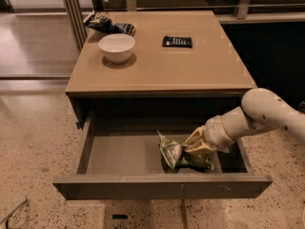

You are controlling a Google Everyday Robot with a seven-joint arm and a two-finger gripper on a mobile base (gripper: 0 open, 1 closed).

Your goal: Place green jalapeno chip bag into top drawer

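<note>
Table [200, 66] with drawer [162, 187] standing open; bag [170, 151] inside, gripper [194, 147] at it.
The white arm [267, 111] is extended from the right into the drawer. The crumpled green bag is found on the drawer floor, right of centre, touched by the gripper; whether it is grasped or released cannot be told. A bowl [116, 46], a dark snack bag [107, 24] and a black device [177, 41] are noted on the tabletop.

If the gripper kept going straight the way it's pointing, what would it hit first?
The gripper, inside the drawer, points left at the chip bag, likely meeting it first; they may already touch.
</note>
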